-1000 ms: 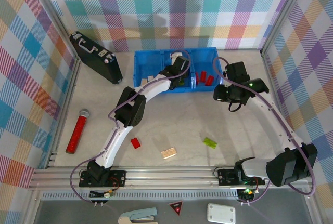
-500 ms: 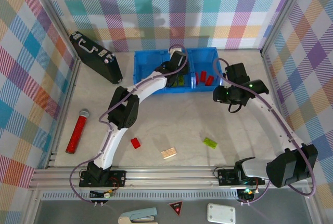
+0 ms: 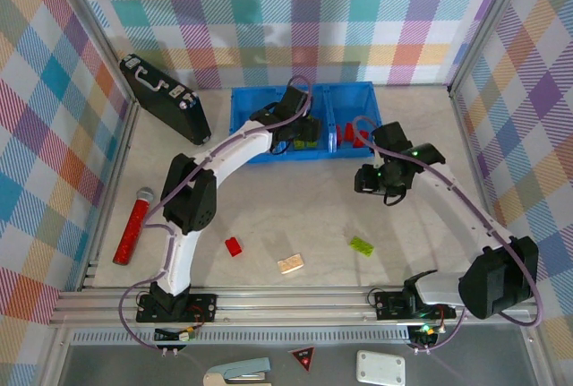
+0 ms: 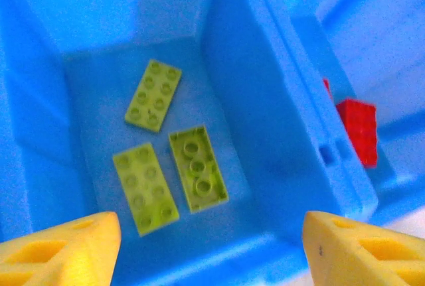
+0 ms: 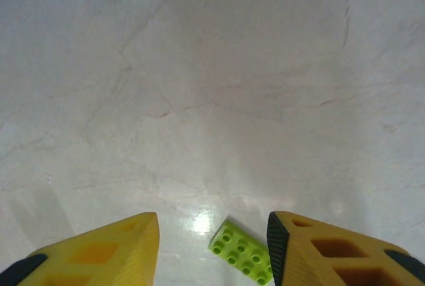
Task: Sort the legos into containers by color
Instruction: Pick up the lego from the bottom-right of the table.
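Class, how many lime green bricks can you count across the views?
4 green bricks: three in the blue bin's middle compartment, one on the table near the right gripper. Others may be hidden.

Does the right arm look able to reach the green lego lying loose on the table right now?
Probably yes. The right tool is open above bare table, and the green lego lies alone below, framed between its fingers, with nothing blocking it.
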### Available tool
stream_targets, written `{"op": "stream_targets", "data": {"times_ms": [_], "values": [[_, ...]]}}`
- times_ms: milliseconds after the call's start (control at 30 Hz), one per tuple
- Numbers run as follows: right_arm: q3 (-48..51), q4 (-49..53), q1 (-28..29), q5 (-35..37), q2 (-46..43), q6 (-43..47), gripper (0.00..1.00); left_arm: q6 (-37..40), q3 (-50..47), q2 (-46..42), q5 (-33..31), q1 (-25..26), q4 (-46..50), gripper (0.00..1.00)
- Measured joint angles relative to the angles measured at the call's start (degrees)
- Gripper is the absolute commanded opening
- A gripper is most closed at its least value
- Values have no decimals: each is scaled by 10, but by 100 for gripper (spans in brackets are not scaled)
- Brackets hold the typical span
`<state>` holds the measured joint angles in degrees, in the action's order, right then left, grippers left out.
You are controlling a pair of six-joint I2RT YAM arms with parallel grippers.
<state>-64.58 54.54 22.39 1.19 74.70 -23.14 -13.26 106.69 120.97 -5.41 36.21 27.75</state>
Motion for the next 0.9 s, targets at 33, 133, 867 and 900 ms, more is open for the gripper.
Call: {"op": "stream_targets", "data": {"times_ms": [33, 133, 867, 900], "values": [[5, 1, 6, -2, 2, -7, 52, 5, -8, -8, 5, 0, 11, 72], [23, 0, 28, -6, 9, -41, 55, 17, -35, -40, 20, -4, 42, 72], [197, -26, 113, 18, 11, -365, 80, 79, -216, -296, 18, -94, 151, 73], [202, -29, 113, 18, 11, -369, 81, 84, -219, -305, 12, -94, 153, 74]]}}
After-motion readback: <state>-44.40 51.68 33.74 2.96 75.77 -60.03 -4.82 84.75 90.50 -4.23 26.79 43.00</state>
